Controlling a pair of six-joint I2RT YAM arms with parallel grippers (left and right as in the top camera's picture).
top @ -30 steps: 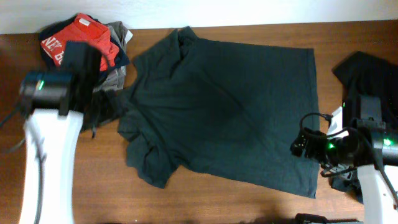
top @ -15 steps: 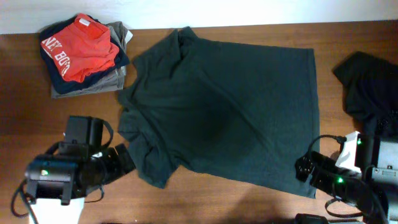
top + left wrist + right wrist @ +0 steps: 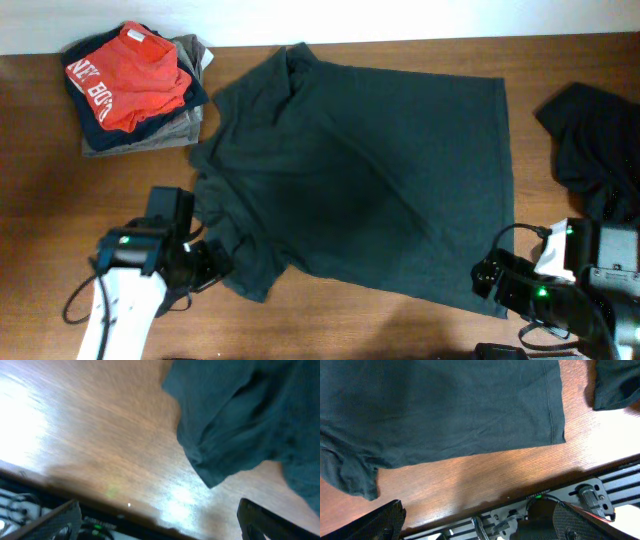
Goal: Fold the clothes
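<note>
Overhead, the tabletop carries one big charcoal T-shirt spread flat across its middle, collar toward the left edge and hem toward the right edge. A stack of folded clothes, red on top, sits in the far-left corner, and a loose black garment lies crumpled at the right edge. The shirt does not lie clean: its near-left sleeve is bunched and doubled over itself, which the left wrist view shows as a rumpled lobe on bare wood. The left gripper sits just beside that sleeve with its jaws spread wide and nothing between them. The right gripper is equally wide and empty, at the shirt's near-right hem corner. My worry is the sleeve — a pinch there could catch only the top layer, or trap the crease, so the fold would set crooked. On the right, the fingers may slide over the thin hem and scrape wood instead of getting under it. If one side lifts before the other, the cloth would likely twist or drag — and a wide swing could knock the stack or snag the black garment.
</note>
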